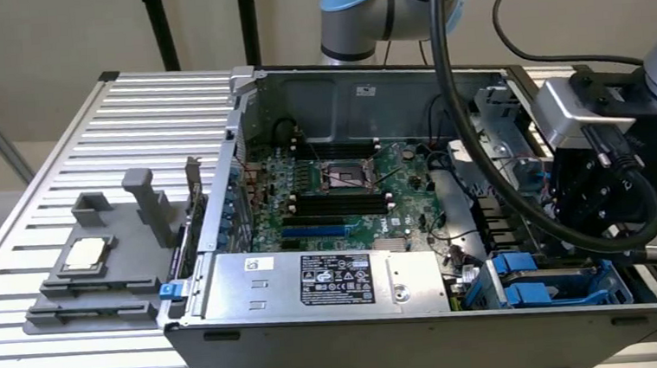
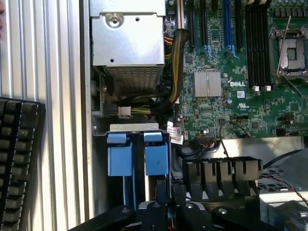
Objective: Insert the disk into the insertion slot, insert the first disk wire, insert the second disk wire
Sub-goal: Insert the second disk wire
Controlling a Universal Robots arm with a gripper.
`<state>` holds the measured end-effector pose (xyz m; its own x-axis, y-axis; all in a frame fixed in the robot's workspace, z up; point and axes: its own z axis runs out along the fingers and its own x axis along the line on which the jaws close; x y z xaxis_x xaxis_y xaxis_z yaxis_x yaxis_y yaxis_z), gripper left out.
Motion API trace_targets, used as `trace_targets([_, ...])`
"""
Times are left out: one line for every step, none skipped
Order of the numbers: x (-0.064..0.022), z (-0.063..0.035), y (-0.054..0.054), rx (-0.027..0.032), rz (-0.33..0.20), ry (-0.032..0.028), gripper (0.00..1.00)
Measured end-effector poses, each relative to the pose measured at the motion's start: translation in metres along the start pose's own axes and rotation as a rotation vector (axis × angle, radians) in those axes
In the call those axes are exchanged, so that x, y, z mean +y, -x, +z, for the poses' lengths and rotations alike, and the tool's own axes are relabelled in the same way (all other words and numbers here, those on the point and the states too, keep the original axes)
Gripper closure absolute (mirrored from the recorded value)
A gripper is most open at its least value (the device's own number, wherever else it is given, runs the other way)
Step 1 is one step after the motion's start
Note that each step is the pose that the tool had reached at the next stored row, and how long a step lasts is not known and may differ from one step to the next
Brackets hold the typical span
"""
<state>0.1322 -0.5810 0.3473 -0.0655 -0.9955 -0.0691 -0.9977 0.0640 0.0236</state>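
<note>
We see an open desktop computer case [image 1: 431, 316] lying on its side on a ribbed metal table [image 1: 59, 142], with the Universal Robots arm [image 1: 392, 6] reaching in from behind. Its wrist assembly, carrying a silver camera block [image 1: 576, 110] and a thick black cable [image 1: 608, 216], hangs over the corner of the case at the exterior view's lower right.

Below that assembly sits the insertion slot [image 1: 550, 286], a blue-grey drive cage with bright blue clips. In the wrist view the same cage [image 2: 137, 154] shows two blue clip tabs side by side under a pale top edge, and its long axis runs from the silver power supply [image 2: 127, 33] toward the camera. We cannot make out the disk itself: whether a drive already sits inside the cage is hidden from us, so we cannot give its heading.

The gripper [image 2: 168, 211] appears as dark metal parts at the near edge of the wrist view, just beside the blue clips. It is nearly closed, but we cannot tell whether it has hold of anything.

The green motherboard [image 1: 341, 187] fills the middle of the case, and the power supply with its black label [image 1: 335, 279] lies along the front wall. On the table at the exterior view's left stands a grey fixture [image 1: 103, 269] holding a pale square part [image 1: 84, 253]. A black keyboard [image 2: 17, 163] lies on the table beside the case in the wrist view.
</note>
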Motion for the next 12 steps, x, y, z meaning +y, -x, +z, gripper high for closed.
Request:
trace_targets([-0.0001,0.0004,-0.0004,0.0000,0.000,-0.0002,0.84])
trace_targets([-0.0003,0.0006,-0.0007,0.0002,0.000,-0.0005,0.84])
trace_targets([-0.0004,0.0009,-0.0010,0.0001,0.000,-0.0007,0.84])
trace_targets([-0.0006,0.0013,-0.0013,0.0000,-0.001,-0.0009,0.84])
trace_targets([-0.0008,0.0016,-0.0015,0.0000,-0.001,-0.0012,0.84])
trace_targets([-0.0009,0.0020,-0.0017,0.0000,-0.001,-0.0014,0.84])
trace_targets([-0.0011,0.0022,-0.0019,0.0002,-0.002,-0.0017,0.84])
trace_targets([-0.0013,0.0025,-0.0020,0.0003,-0.002,-0.0020,0.84])
trace_targets([-0.0014,0.0029,-0.0021,0.0002,-0.003,-0.0023,0.84])
trace_targets([-0.0015,0.0033,-0.0022,0.0001,-0.004,-0.0028,0.84])
trace_targets([-0.0016,0.0037,-0.0022,-0.0001,-0.005,-0.0032,0.84])
trace_targets([-0.0017,0.0042,-0.0022,-0.0002,-0.006,-0.0037,0.84])
